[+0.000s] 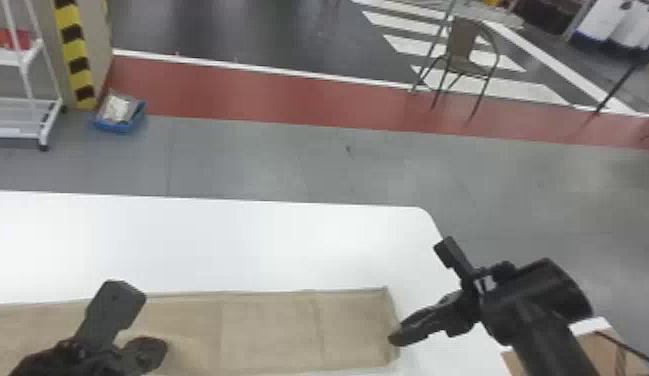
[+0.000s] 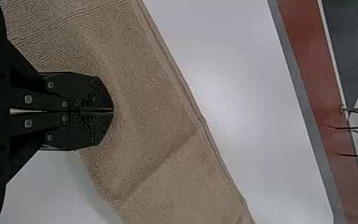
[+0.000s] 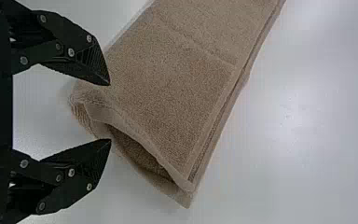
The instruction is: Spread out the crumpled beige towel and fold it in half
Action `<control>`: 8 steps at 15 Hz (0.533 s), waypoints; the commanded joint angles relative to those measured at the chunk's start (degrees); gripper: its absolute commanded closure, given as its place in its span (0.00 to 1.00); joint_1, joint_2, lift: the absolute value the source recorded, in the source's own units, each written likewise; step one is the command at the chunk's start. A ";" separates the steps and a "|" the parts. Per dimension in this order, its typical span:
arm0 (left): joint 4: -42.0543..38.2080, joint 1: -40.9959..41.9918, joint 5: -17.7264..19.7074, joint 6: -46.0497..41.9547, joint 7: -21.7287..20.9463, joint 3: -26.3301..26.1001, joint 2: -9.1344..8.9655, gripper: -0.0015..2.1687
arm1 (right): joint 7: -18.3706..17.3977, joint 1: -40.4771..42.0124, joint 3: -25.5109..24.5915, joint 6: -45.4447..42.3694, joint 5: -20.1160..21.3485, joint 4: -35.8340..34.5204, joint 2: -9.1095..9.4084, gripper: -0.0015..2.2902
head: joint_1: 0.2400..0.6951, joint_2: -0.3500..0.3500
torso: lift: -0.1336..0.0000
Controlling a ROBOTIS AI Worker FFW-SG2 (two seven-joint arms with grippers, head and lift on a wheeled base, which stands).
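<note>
The beige towel (image 1: 268, 325) lies as a long folded strip across the white table (image 1: 238, 235), creased crosswise. Over its left part is my left gripper (image 1: 155, 350). Seen from the left wrist, that gripper (image 2: 113, 110) is shut above the towel (image 2: 168, 112); whether cloth is pinched at its tips I cannot tell. At the strip's right end my right gripper (image 1: 403, 337) stands open. In the right wrist view the same gripper (image 3: 110, 112) has its fingers spread beside a corner of the towel (image 3: 177, 84), whose layered end gapes slightly.
The table's far edge and rounded right corner lie beyond the towel. A cardboard box (image 1: 603, 355) is at the lower right. Farther off on the floor are a chair (image 1: 465, 55), a blue tray (image 1: 119, 112) and a white rack (image 1: 23, 110).
</note>
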 commanded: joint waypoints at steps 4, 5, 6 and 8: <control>3.30 0.01 2.12 -10.82 2.81 0.33 -0.36 0.60 | 0.28 0.00 -0.03 0.16 -0.61 0.00 0.09 0.25 | 1.00 0.00 | 1.00; 5.41 0.01 2.21 -15.04 4.40 0.16 -0.45 0.63 | 0.28 0.00 -0.03 0.34 -0.61 0.00 0.18 0.25 | 1.00 0.00 | 1.00; 7.61 -0.69 2.29 -16.80 4.84 -0.02 -0.63 0.64 | 0.28 0.00 0.05 0.16 -0.43 0.09 0.35 0.25 | 1.00 0.00 | 1.00; 9.81 -1.04 3.70 -21.37 5.63 0.16 -0.80 0.67 | 0.28 0.00 0.05 0.34 -0.35 0.09 0.44 0.25 | 1.00 0.00 | 1.00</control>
